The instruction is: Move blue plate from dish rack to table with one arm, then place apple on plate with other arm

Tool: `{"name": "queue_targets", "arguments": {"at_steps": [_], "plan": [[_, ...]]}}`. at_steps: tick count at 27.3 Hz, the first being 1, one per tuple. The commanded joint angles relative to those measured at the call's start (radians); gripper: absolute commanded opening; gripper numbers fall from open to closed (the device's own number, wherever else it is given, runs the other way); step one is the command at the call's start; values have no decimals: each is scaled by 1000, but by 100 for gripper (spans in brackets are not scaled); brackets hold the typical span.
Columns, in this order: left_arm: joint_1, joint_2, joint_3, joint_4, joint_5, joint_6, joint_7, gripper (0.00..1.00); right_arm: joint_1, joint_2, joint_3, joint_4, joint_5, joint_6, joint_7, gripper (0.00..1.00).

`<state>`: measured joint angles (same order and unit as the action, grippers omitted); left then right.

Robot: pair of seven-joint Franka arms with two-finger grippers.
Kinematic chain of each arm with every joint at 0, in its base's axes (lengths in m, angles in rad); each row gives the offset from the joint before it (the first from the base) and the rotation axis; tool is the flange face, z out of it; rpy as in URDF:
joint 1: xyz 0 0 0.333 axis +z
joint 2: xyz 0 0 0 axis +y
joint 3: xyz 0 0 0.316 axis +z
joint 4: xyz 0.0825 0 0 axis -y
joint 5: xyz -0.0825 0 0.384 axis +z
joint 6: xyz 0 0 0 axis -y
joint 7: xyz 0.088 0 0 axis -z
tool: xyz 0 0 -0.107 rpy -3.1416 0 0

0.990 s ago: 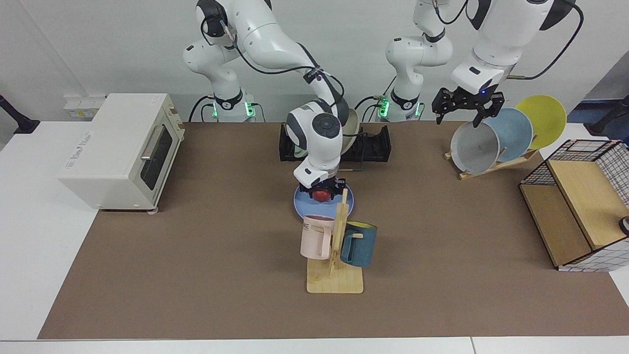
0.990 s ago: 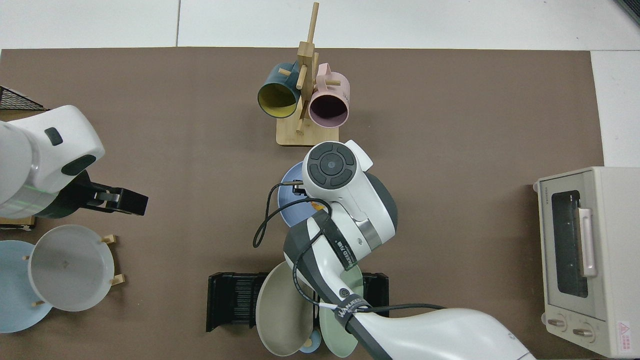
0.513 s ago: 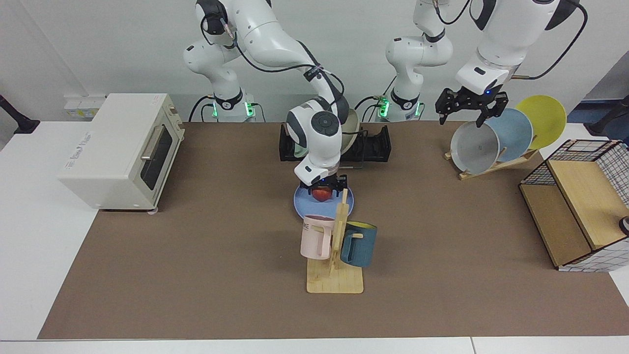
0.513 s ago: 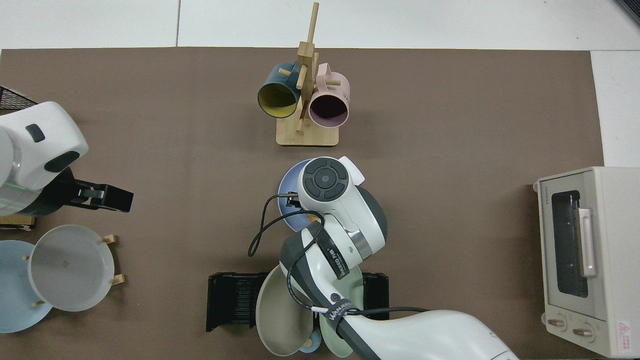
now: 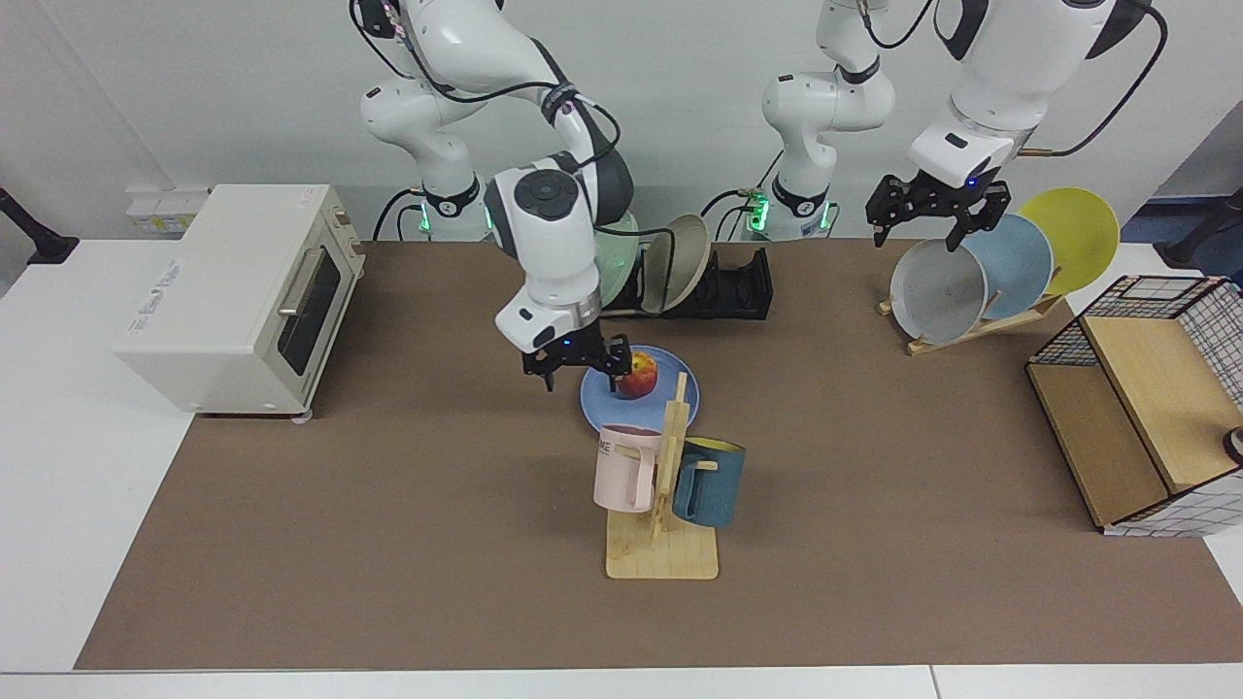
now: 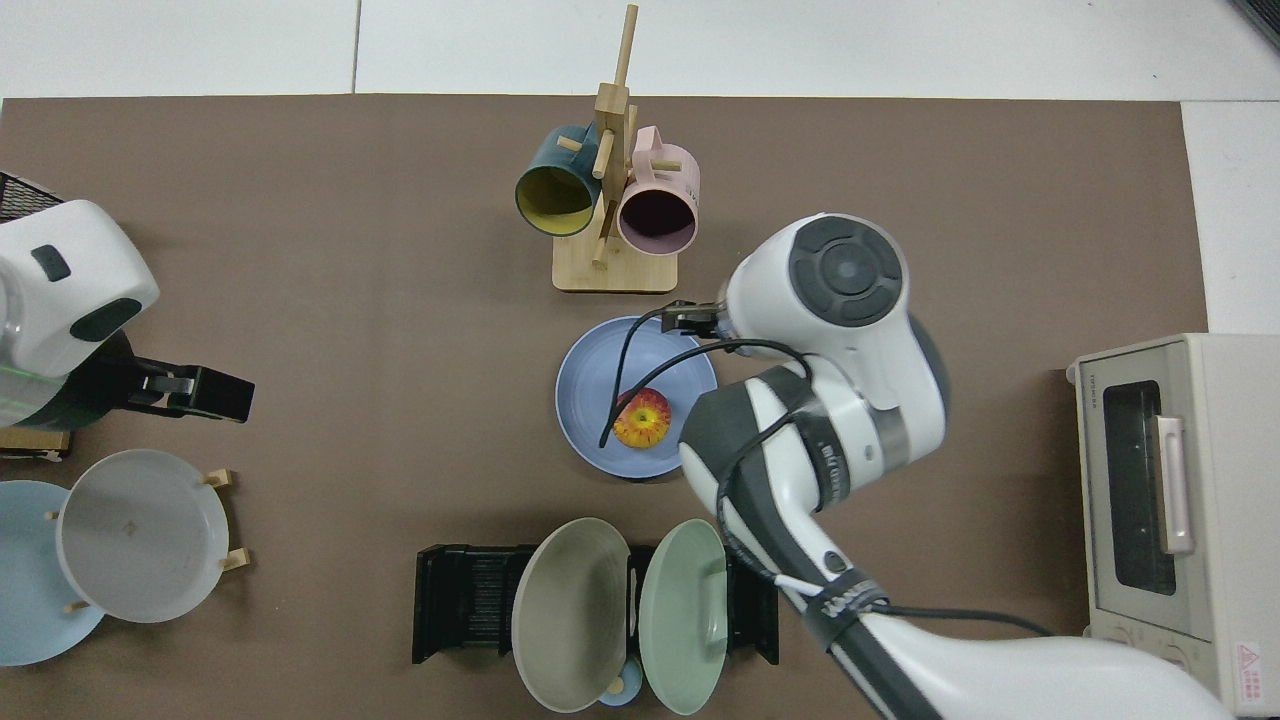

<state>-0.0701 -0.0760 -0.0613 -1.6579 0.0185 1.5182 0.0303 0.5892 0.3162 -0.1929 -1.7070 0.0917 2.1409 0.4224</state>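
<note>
So the apple [image 5: 637, 375] is sitting on the blue plate [image 5: 679, 376], which lies flat on the table [image 5: 388, 544] between the dish rack [image 5: 738, 286] and the mug tree [image 5: 670, 456]. Half a second ago the right end effector [image 5: 577, 364] was straight over the apple; now it's let go, fingers spread and empty, and has slid off to the toaster oven [image 5: 243, 291] side, just beside the plate's edge. The left end effector [image 5: 930, 206] has barely moved, hovering open above the grey plate [image 5: 937, 291] on the slanted wooden stand [image 5: 971, 330].

Counts: one apple, two mugs on the tree, two plates in the dish rack, three on the wooden stand, one toaster oven, one wire basket [image 5: 1146, 398].
</note>
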Motion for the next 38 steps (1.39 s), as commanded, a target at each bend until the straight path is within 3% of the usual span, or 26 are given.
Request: {"name": "queue_targets", "arguments": {"at_steps": [1, 13, 21, 30, 38], "plan": [[1, -1, 2, 13, 11, -15, 2, 100, -110, -48, 10, -14, -18, -19, -212, 100], [1, -1, 2, 13, 11, -15, 2, 100, -308, -106, 12, -14, -26, -59, -591, 100], [1, -1, 2, 13, 11, -13, 2, 100, -339, -190, 1, -10, -61, -162, -620, 100], [1, -1, 2, 13, 11, -15, 2, 100, -371, -206, 0, 144, -61, -397, -617, 100], [1, -1, 2, 13, 11, -15, 2, 100, -373, -249, 3, 93, -66, -374, -548, 100]]}}
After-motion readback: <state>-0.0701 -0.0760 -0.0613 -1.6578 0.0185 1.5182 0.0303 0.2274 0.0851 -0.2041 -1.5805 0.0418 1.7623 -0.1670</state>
